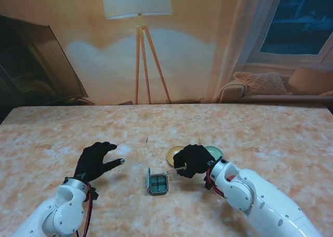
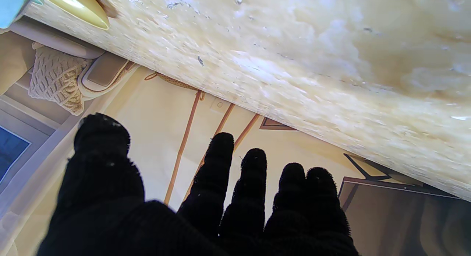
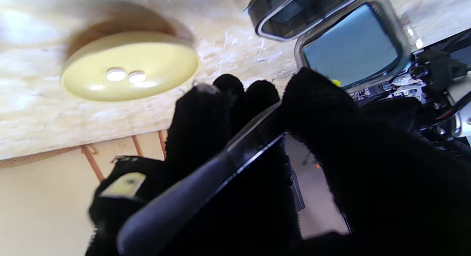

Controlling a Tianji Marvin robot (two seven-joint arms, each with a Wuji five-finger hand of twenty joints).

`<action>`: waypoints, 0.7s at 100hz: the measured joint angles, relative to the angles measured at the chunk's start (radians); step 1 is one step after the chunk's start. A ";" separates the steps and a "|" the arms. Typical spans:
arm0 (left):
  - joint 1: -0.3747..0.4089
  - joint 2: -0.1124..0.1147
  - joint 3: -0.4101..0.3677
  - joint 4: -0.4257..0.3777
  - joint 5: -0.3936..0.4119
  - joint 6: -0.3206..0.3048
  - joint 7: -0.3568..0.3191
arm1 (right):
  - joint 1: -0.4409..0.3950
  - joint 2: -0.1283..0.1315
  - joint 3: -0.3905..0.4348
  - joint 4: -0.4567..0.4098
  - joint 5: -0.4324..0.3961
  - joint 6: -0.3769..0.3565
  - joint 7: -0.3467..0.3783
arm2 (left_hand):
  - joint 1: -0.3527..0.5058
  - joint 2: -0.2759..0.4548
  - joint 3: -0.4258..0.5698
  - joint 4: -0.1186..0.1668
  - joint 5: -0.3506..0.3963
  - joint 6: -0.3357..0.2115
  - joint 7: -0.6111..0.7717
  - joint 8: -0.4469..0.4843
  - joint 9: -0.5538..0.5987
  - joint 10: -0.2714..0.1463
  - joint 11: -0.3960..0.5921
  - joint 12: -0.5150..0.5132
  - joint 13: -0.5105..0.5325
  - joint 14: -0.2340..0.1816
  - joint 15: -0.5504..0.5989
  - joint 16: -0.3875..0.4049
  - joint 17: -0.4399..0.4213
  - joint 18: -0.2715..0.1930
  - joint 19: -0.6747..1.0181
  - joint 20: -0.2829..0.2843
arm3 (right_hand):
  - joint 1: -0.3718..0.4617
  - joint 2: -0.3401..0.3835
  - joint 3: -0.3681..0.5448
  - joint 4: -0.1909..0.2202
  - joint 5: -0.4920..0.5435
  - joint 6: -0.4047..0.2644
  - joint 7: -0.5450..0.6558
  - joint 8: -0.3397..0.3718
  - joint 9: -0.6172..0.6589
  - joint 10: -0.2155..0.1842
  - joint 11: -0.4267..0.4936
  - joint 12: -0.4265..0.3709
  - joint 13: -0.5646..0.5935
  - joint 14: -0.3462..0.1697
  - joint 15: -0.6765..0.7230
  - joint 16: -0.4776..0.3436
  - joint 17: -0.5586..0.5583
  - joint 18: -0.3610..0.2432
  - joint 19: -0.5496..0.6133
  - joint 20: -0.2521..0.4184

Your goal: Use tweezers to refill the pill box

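Note:
A small teal pill box lies open on the table between my hands, its lid standing up on its left side. My right hand is shut on metal tweezers, whose tips reach toward the box from its right. In the right wrist view the tweezers run between thumb and fingers, with the box and its lid beyond. A yellow dish sits just behind my right hand; in the right wrist view the yellow dish holds two white pills. My left hand hovers open, left of the box.
A green dish peeks out behind my right hand, beside the yellow one. The marbled table stretches far behind. The left wrist view shows my left hand's fingers, the table top and the yellow dish's edge.

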 measured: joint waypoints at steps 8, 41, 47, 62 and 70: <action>0.001 0.000 -0.001 0.000 0.000 0.000 0.000 | 0.000 0.000 -0.008 0.000 0.011 0.000 0.024 | 0.000 0.000 0.000 0.000 0.000 0.000 0.000 0.000 0.000 0.000 0.000 0.000 0.000 0.000 0.000 0.000 0.000 0.000 0.000 0.000 | 0.000 0.000 0.000 0.000 0.000 0.000 0.000 0.000 0.000 0.000 -0.001 0.000 0.000 0.000 0.000 0.000 0.000 0.000 0.000 0.000; 0.002 -0.001 -0.002 0.001 -0.003 -0.005 0.008 | 0.011 0.001 -0.055 0.024 0.048 0.010 0.063 | 0.000 0.000 0.000 0.000 0.000 0.000 0.000 0.000 0.000 0.000 0.000 0.000 0.000 0.000 0.000 0.000 0.000 0.000 0.000 0.000 | 0.000 0.003 0.000 0.000 0.000 0.000 0.000 0.000 0.000 0.000 -0.009 0.002 0.000 0.000 -0.009 -0.012 0.000 0.001 0.000 0.000; 0.003 -0.001 -0.002 0.001 -0.004 -0.006 0.009 | 0.016 0.001 -0.064 0.029 0.054 0.018 0.071 | 0.000 0.000 0.000 0.000 0.000 0.000 0.000 0.000 0.000 0.000 0.000 0.000 0.000 0.000 0.000 0.000 0.000 0.000 0.000 0.000 | 0.000 0.003 0.000 0.000 0.000 0.000 0.000 0.000 0.000 0.000 -0.009 0.003 0.000 0.000 -0.010 -0.012 0.000 0.002 0.000 0.000; 0.003 -0.001 -0.002 0.003 -0.006 -0.008 0.011 | 0.035 -0.002 -0.092 0.052 0.063 0.036 0.064 | 0.000 0.000 0.000 0.000 0.000 0.000 0.000 0.000 0.000 0.000 0.000 0.000 0.000 0.000 0.000 0.000 0.000 0.000 0.000 0.000 | 0.000 0.005 0.000 -0.001 0.000 0.000 0.000 0.000 0.000 0.000 -0.011 0.005 0.000 0.000 -0.010 -0.012 0.000 0.002 0.000 0.000; 0.003 -0.001 -0.002 0.003 -0.007 -0.009 0.012 | 0.047 -0.006 -0.107 0.068 0.065 0.044 0.049 | 0.000 0.000 0.000 0.000 0.000 0.000 0.000 0.000 0.000 0.000 0.000 0.000 0.000 0.000 0.000 0.000 0.000 0.000 0.000 0.000 | 0.000 0.011 0.000 -0.002 0.000 0.001 0.000 0.000 0.000 0.000 -0.011 0.005 0.000 0.001 -0.011 -0.013 0.000 0.002 0.000 0.000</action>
